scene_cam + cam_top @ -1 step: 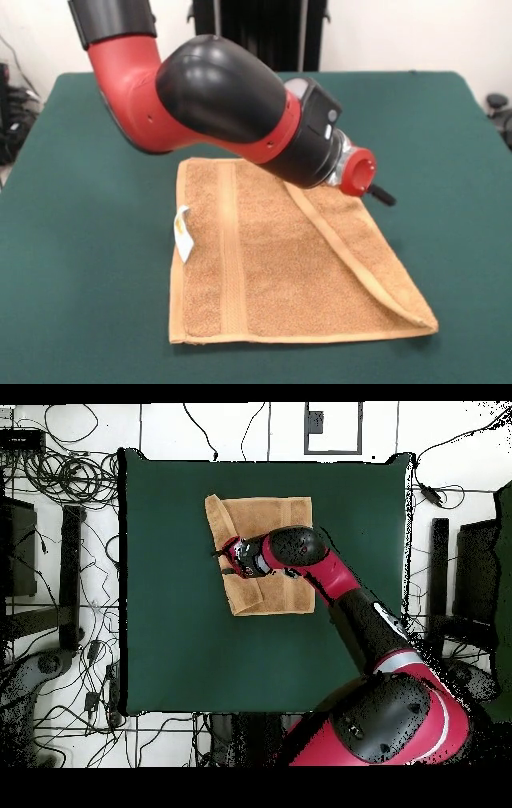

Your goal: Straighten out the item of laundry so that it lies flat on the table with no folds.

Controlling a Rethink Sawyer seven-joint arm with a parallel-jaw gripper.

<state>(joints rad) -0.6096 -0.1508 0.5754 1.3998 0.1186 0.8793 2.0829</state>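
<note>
The hand [376, 190] is at the end of the red and black arm [232, 104], low over the towel's [272, 272] folded side. It is not grasping anything. The towel lies in the far half of the green worktop [96, 304] (with lots of bare green around it). Most of it is flat, but one side is folded over in a long slanted flap, so that fold still has to be opened. A little white label [183, 232] sticks up. Cables [70, 479] lie on the floor around.
</note>
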